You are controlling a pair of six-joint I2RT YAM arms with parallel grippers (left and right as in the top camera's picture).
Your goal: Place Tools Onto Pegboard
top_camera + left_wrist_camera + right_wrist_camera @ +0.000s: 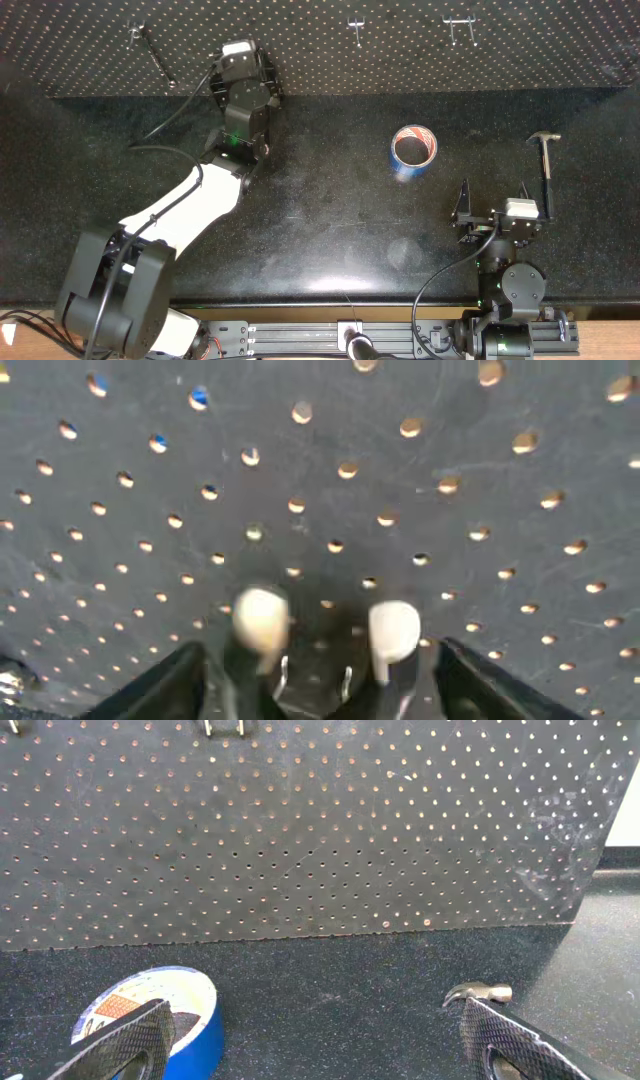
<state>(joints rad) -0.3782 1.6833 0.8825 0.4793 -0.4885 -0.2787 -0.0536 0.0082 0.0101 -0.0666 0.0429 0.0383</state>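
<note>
Pegboard (400, 60) stands along the far edge of the black worktop (320, 200). At its left end a slim metal wrench (155, 55) hangs at a slant; what carries it is too small to make out.

Just right of the wrench, the left gripper (243, 60) is up against the board. In its wrist view its fingers are spread wide with nothing held, and a tool with white-tipped black handles hangs on a hook (393, 632) between them. From above, the gripper hides that hook.

Farther right, two bare hooks (355, 30) (460, 30) project from the board's upper rows.

Below them a blue tape roll (404, 170) lies flat on the worktop, hole upward, well apart from the left gripper.

Next comes the right gripper (495, 200), low near its base and facing the board, jaws apart and empty.

Just to its right lies the hammer (546, 170). Its long axis runs straight toward the board, with the head at the board end and the handle end beside the gripper.

In the right wrist view the tape roll (190, 1020) is ahead by one finger and the hammer head by the other. The handle is hidden behind that finger.

Both loose tools are nearer the right arm, so the next pick likely falls to it. For the hammer it would need to shift right and close across the handle.
</note>
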